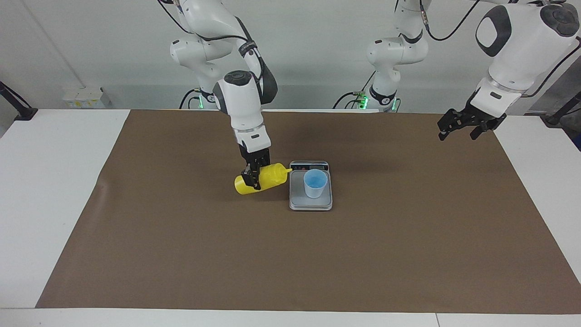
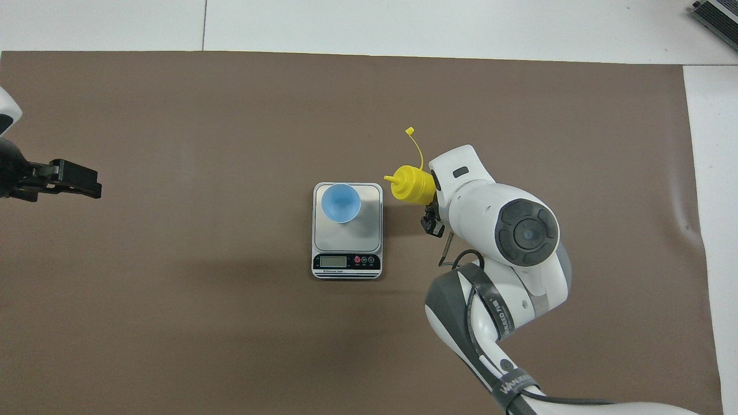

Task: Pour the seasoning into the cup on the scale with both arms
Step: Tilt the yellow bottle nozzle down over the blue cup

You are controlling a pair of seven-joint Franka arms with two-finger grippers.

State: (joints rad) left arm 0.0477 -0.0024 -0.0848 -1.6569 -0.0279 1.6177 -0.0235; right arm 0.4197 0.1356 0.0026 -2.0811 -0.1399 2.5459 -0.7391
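The seasoning, a yellow squeeze bottle (image 1: 268,177) (image 2: 410,184), is tipped almost onto its side just over the mat beside the scale. Its nozzle points at the cup's end of the scale and its cap strap (image 2: 417,145) hangs loose. My right gripper (image 1: 252,178) comes down from above and is shut on the bottle's body; in the overhead view the arm's wrist hides most of the hand. The light-blue cup (image 1: 315,183) (image 2: 341,202) stands upright on the silver scale (image 1: 310,203) (image 2: 369,230). My left gripper (image 1: 458,133) (image 2: 86,184) waits open, raised over the left arm's end of the mat.
A brown mat (image 1: 290,263) covers most of the white table (image 1: 45,181). A white socket block (image 1: 84,97) sits at the table's corner near the right arm's base.
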